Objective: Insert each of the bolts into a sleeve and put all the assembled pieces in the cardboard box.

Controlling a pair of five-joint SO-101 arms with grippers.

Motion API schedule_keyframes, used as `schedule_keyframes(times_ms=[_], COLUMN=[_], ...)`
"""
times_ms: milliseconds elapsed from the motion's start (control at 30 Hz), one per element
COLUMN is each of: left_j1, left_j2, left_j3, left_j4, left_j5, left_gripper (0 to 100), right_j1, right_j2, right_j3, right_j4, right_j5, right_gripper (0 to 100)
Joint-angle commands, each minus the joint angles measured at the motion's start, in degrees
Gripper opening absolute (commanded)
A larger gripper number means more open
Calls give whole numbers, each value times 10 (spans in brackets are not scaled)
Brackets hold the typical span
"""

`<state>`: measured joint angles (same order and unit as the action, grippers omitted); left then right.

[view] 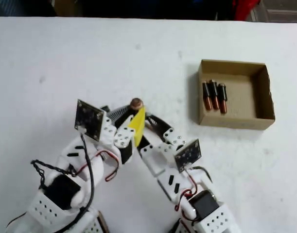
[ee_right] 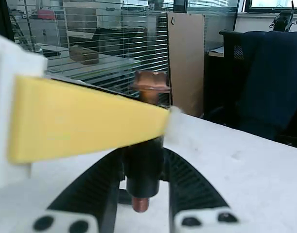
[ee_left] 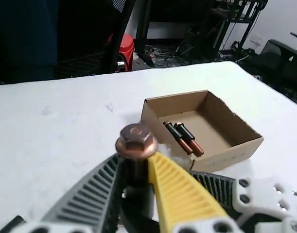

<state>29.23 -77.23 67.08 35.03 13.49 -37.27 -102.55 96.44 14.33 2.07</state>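
Left gripper [ee_left: 136,167] is noted closed on the bolt [ee_left: 134,141], which is pinched just under its copper head between a grey finger and a yellow finger [view: 137,122]. Right gripper [ee_right: 143,182] is noted clamped lower down, its black fingers pressed against either side of the dark sleeve [ee_right: 142,165]. Both pincers are met at the near middle of the white table [view: 51,63].

- Bolt is held upright with its long axis vertical and head on top. Its tip [ee_right: 140,204] is seen poking out below the sleeve, so insertion is judged done.
- Cardboard box [view: 233,120] is placed to the right and slightly farther off, well apart from the held piece.
- Three assembled pieces [view: 215,96] are laid flat inside it, side by side by its left wall, with their long axes near to far.
- Right arm is judged the nearer to the box. One grip is expected to be given up before the carry, and the piece must be tipped from upright to flat.
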Motion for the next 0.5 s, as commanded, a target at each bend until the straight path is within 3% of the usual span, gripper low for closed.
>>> schedule_keyframes(times_ms=[0, 167, 467], left_j1=[9, 6, -64], left_j2=[-7, -7, -7], left_j3=[-8, -8, -12], left_j4=[-23, -22, -26], left_j5=[2, 2, 2], left_gripper=[76, 286, 297], right_j1=[5, 7, 7], right_j2=[-7, -7, -7], right_j3=[4, 4, 4], right_j4=[-16, -14, -14], right_j5=[0, 0, 0], right_gripper=[17, 17, 17])
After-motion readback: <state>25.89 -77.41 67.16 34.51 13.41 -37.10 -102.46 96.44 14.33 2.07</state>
